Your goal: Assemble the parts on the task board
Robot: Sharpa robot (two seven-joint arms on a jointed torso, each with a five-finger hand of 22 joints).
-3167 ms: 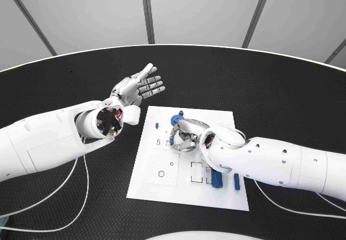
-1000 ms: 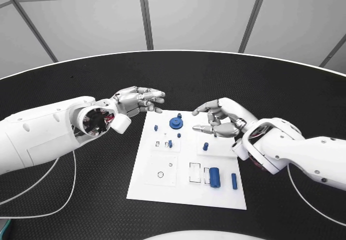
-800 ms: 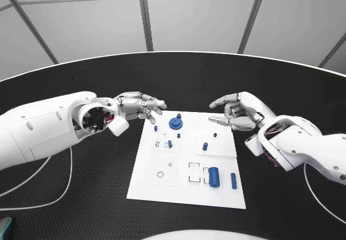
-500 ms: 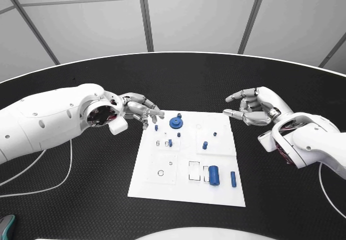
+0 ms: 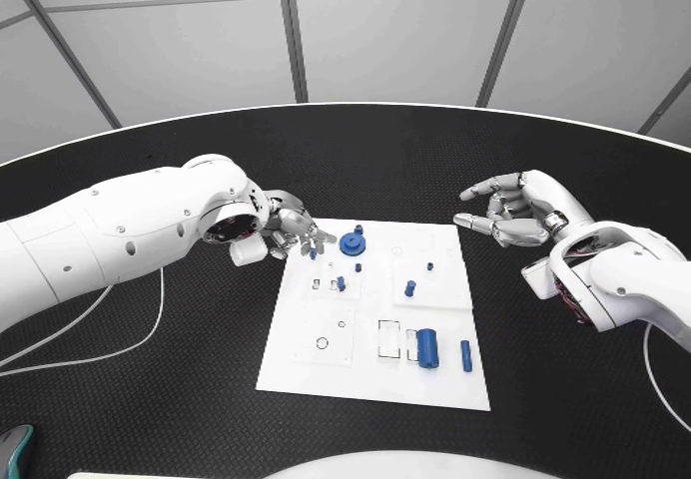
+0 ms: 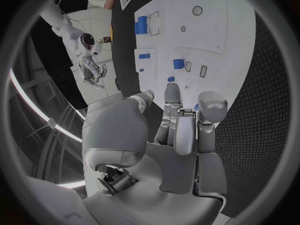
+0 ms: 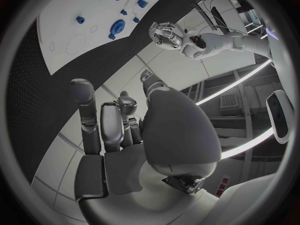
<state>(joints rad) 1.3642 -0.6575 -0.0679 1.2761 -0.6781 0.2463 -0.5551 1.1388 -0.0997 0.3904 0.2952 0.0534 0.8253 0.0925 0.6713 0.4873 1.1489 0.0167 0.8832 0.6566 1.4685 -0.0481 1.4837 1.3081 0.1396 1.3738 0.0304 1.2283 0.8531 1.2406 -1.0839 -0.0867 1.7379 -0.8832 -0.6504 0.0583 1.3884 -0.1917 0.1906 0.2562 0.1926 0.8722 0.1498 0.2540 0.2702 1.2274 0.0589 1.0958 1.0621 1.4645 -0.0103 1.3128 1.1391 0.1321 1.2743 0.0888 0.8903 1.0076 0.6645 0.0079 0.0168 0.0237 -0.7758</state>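
The white task board (image 5: 329, 344) lies in the middle of the table. A round blue part (image 5: 352, 244) stands near its far edge, with small blue pegs (image 5: 409, 289) behind it toward me. A thick blue cylinder (image 5: 427, 347) and a slim one (image 5: 465, 354) lie near the front. My left hand (image 5: 296, 238) hovers at the board's far left corner, fingers loosely bent beside a small blue peg (image 5: 312, 251), holding nothing. My right hand (image 5: 515, 215) hangs off the board's far right side, fingers apart and empty. The left wrist view shows that hand's fingers (image 6: 181, 130) reaching over the board (image 6: 206, 40).
The black table (image 5: 173, 399) surrounds the board with free room on all sides. A white cable (image 5: 137, 344) trails from my left arm across the table's left part. The right wrist view shows my right hand (image 7: 125, 130) away from the board (image 7: 81, 5).
My right hand has left the board's middle and drawn back to the right, off the board. My left hand has come down from above the table to the board's far left corner.
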